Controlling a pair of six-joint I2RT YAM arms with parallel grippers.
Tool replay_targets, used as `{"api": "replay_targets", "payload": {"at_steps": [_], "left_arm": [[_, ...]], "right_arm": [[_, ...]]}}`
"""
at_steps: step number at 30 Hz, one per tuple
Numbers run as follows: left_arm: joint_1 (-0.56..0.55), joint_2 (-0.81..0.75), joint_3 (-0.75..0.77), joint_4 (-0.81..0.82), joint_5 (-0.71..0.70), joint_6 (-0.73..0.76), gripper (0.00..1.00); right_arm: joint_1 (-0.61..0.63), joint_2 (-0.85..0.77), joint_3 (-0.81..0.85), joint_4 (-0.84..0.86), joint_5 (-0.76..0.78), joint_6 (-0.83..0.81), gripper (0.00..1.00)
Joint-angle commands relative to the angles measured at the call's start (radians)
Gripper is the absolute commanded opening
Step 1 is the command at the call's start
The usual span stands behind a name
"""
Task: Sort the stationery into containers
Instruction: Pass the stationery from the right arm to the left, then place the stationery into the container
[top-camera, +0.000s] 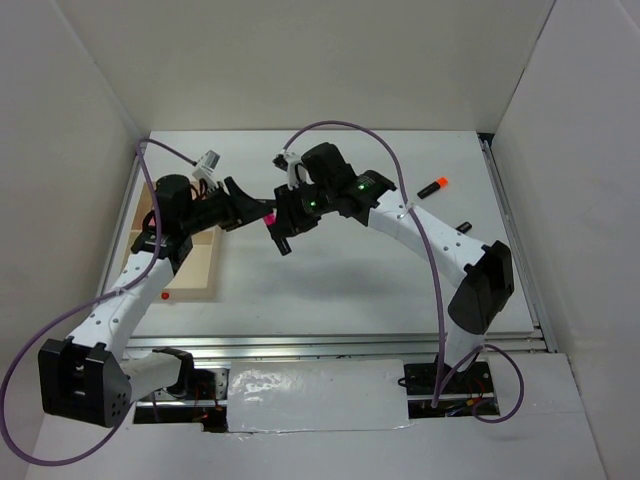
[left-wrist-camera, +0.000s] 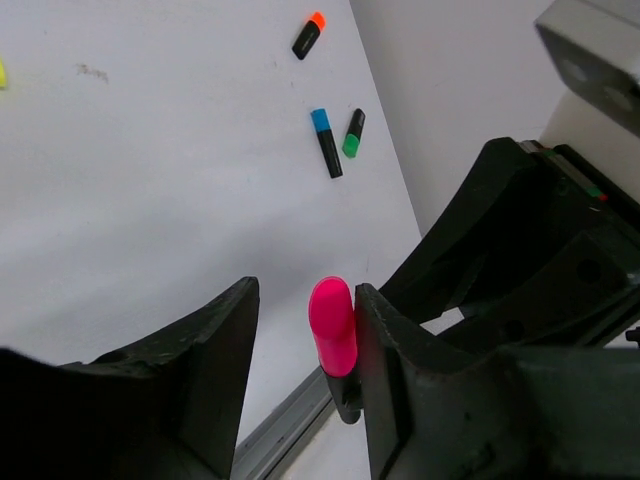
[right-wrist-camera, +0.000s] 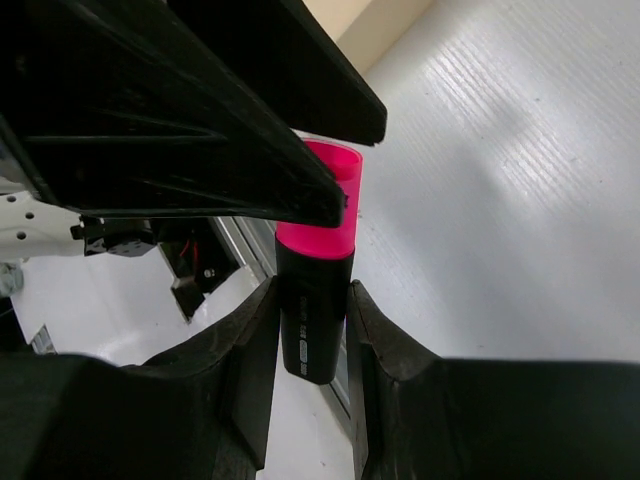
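Note:
A black highlighter with a pink cap (top-camera: 268, 218) hangs in mid-air between my two grippers, above the middle of the table. My right gripper (top-camera: 279, 233) is shut on its black body (right-wrist-camera: 313, 310). My left gripper (top-camera: 254, 209) is open around the pink cap (left-wrist-camera: 333, 325); the cap rests against one finger (left-wrist-camera: 400, 370) and a wide gap separates it from the other finger (left-wrist-camera: 215, 370). The tan wooden tray (top-camera: 197, 268) with a red dot (top-camera: 165, 295) lies at the left under the left arm, partly hidden. A corner of the tray shows in the right wrist view (right-wrist-camera: 372, 22).
An orange-capped marker (top-camera: 432, 187) lies at the far right, and a dark marker (top-camera: 463, 227) lies near the right arm. The left wrist view shows the orange marker (left-wrist-camera: 309, 35), a blue-capped marker (left-wrist-camera: 326, 142), a green-capped one (left-wrist-camera: 354, 132) and a yellow bit (left-wrist-camera: 2, 72). White walls enclose the table.

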Motion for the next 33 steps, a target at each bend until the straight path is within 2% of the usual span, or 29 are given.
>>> {"api": "replay_targets", "payload": {"at_steps": [1,7,9,12,13,14,15,16,17,18,19,20,21,22,23,24,26,28,29,33], "left_arm": [[-0.006,-0.007,-0.017,0.054,0.042,-0.028,0.53],[-0.021,-0.024,-0.051,0.052,0.064,-0.016,0.47],[-0.023,-0.031,-0.071,0.061,0.079,-0.021,0.38],[-0.023,-0.047,-0.078,0.055,0.081,-0.01,0.17],[-0.02,-0.056,-0.074,0.038,0.082,-0.002,0.11],[-0.015,-0.059,-0.065,0.025,0.085,0.013,0.01],[-0.007,-0.059,-0.036,0.006,0.091,0.05,0.0],[0.02,-0.062,-0.014,-0.015,0.103,0.077,0.0],[0.039,-0.057,0.05,-0.113,0.107,0.161,0.0],[0.062,-0.048,0.093,-0.179,0.11,0.224,0.0],[0.106,-0.006,0.145,-0.263,0.111,0.295,0.0],[0.128,0.022,0.263,-0.46,0.087,0.45,0.0],[0.166,0.083,0.314,-0.561,0.067,0.532,0.0],[0.21,0.111,0.406,-0.729,0.026,0.608,0.0],[0.238,0.137,0.44,-0.793,0.003,0.737,0.0],[0.299,0.169,0.463,-0.849,-0.02,0.789,0.0],[0.355,0.196,0.498,-0.963,-0.117,0.954,0.0],[0.427,0.222,0.489,-1.005,-0.172,1.03,0.0],[0.444,0.229,0.486,-1.029,-0.227,1.08,0.0],[0.505,0.3,0.463,-1.049,-0.301,1.159,0.0]], "right_arm": [[0.016,-0.009,0.075,0.027,0.014,0.0,0.0],[0.027,0.014,0.11,0.024,0.036,0.0,0.0],[0.03,0.026,0.116,0.021,0.043,-0.003,0.0],[0.036,0.037,0.122,0.021,0.045,-0.003,0.01],[0.036,0.043,0.122,0.014,0.045,-0.006,0.07],[0.035,0.04,0.122,0.011,0.045,-0.013,0.17],[0.033,0.037,0.112,0.01,0.042,-0.014,0.22],[0.03,0.034,0.101,0.011,0.042,-0.019,0.31],[0.021,0.015,0.09,0.011,0.042,-0.022,0.45],[0.015,0.003,0.063,0.014,0.042,-0.02,0.51],[0.004,-0.006,0.049,0.017,0.036,-0.023,0.55],[-0.023,-0.031,0.018,0.021,0.03,-0.026,0.58],[-0.036,-0.045,0.004,0.028,0.019,-0.028,0.59],[-0.053,-0.068,-0.013,0.028,0.01,-0.036,0.59],[-0.083,-0.077,-0.036,0.028,-0.001,-0.045,0.59],[-0.097,-0.086,-0.046,0.03,-0.007,-0.048,0.59],[-0.12,-0.112,-0.072,0.027,-0.006,-0.059,0.59],[-0.145,-0.14,-0.092,0.025,0.016,-0.074,0.59],[-0.151,-0.144,-0.117,0.028,0.019,-0.077,0.59],[-0.176,-0.166,-0.152,0.037,0.008,-0.077,0.59]]}}
